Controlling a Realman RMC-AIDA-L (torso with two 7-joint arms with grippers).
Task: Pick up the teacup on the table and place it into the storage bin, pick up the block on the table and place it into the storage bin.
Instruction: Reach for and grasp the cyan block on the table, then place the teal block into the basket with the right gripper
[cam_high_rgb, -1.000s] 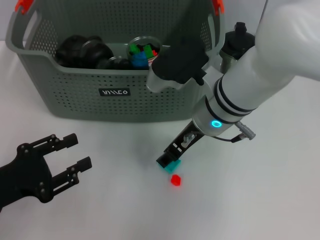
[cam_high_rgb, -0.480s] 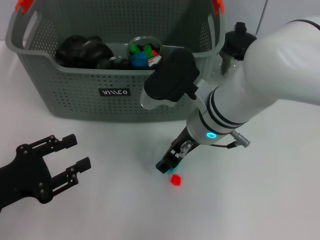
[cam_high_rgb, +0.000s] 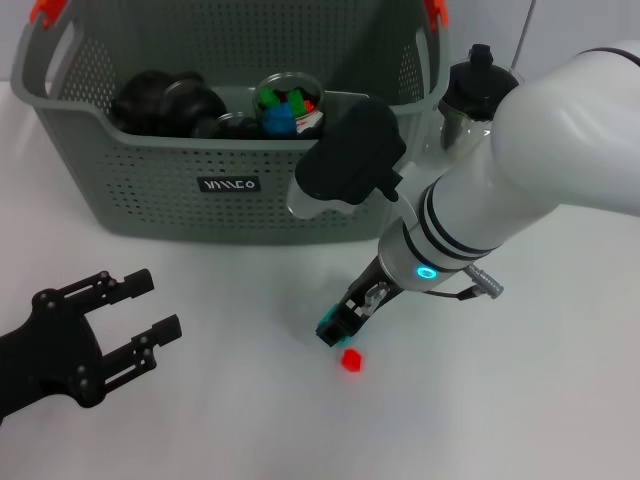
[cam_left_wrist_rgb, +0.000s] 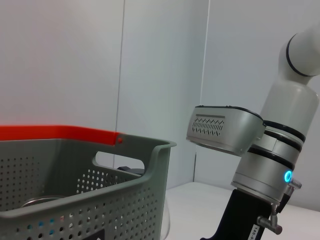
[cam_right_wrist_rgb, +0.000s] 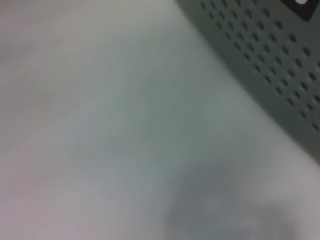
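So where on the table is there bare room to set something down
Bare table lies in front of the storage bin, between the left gripper and the right gripper, and off to the right of the right arm. It's mostly bare around the red block.

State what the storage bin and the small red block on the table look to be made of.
The storage bin looks like moulded grey plastic with a matte finish: its walls carry regular rows of punched holes and it has a thick rolled rim. The red block is probably glossy plastic, judging by its bright uniform colour; it is too small to be sure.

Even bright light, soft shadows; right wrist view blurred.
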